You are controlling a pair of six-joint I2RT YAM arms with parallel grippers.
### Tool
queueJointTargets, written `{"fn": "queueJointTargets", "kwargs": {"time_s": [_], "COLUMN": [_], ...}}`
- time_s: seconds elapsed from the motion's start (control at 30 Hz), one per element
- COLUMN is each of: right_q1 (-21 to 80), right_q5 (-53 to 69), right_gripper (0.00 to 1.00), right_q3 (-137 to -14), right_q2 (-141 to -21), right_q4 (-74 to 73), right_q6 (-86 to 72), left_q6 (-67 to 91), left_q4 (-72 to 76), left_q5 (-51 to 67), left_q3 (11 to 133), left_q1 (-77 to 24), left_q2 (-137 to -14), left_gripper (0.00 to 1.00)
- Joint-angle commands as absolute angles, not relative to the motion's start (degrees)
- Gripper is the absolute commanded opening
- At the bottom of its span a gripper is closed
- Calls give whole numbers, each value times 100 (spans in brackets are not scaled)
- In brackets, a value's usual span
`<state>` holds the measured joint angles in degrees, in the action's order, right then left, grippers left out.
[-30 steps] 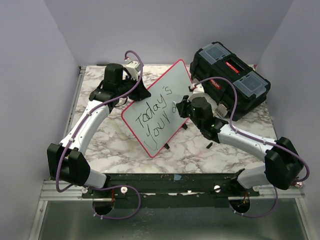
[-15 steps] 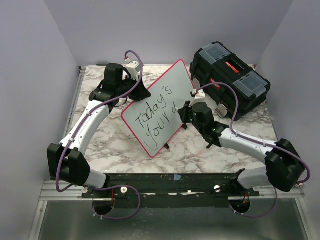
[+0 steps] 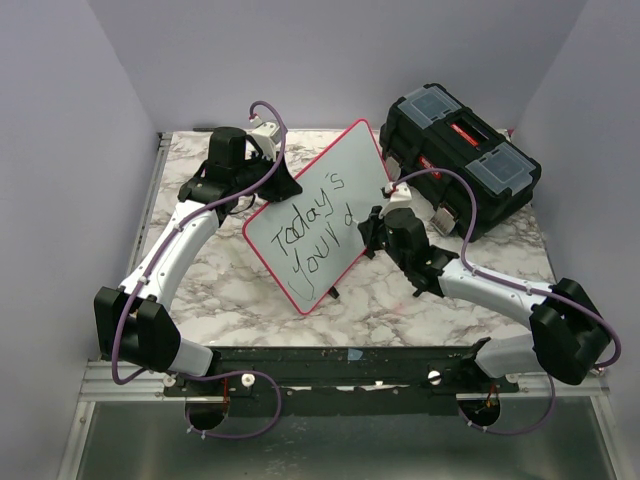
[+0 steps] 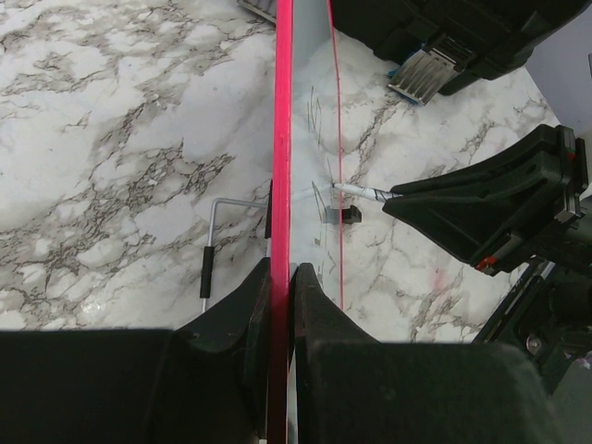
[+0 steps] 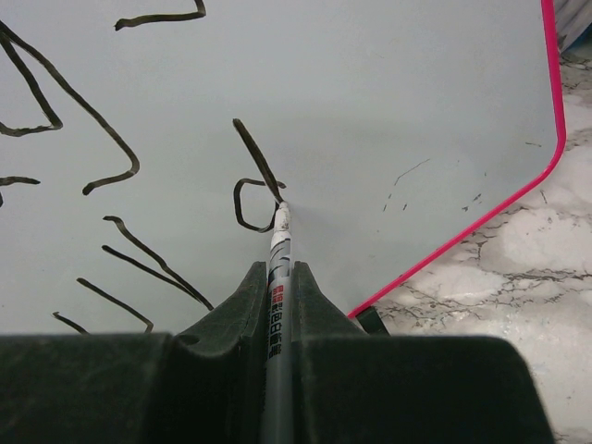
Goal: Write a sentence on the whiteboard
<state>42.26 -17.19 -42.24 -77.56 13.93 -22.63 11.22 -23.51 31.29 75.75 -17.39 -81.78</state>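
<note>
Now writing: second line of the sentence [image 3: 312,235], reading "Today's" over "your d"; "ay" looks left.
Whiteboard [image 3: 352,160]: stands on edge mid-surface, slanting from the far edge toward the near edge.
Marker [image 5: 277,264]: tip touching the board at the foot of the "d".
Right pincer [image 3: 374,228]: clenched on the marker.
Left pincer [image 4: 280,276]: clamped on the board's red rim, steadying it.
Next move: likely a short shift right to start the "a".
Toolbox [image 3: 460,150]: far right corner of the surface [image 3: 230,290].
Change: a second ago only the bowl of the "d" showed; now its stem is drawn.
</note>
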Motion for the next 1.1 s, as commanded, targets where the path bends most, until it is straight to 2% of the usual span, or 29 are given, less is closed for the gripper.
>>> {"fn": "queueJointTargets", "kwargs": {"time_s": [0.0,0.23,0.6,1.07], "right_q1": [4262,4256,4174,3637], "right_q5": [-1750,-1878,-2170,-1370], "right_gripper": [1,1,1,1], "right_q3": [-4248,-4496,-4336,-4462], "right_q2": [-7821,-7800,-7134,-7378], "right_q4": [1240,1044,716,1045], "right_q6": [-2251,-2124,-2044,-2124], "left_q6": [598,615,651,672], "left_q4": [-2619,-2600,-2583,-2583], "left_q5": [3024,3057,3111,3142], "left_q3": [7558,7558,7557,7567], "left_q1": [-1846,-1846,-1846,-1854], "left_q2": [-8243,-8203,-8224,-8222], "left_gripper": [0,0,0,0]}}
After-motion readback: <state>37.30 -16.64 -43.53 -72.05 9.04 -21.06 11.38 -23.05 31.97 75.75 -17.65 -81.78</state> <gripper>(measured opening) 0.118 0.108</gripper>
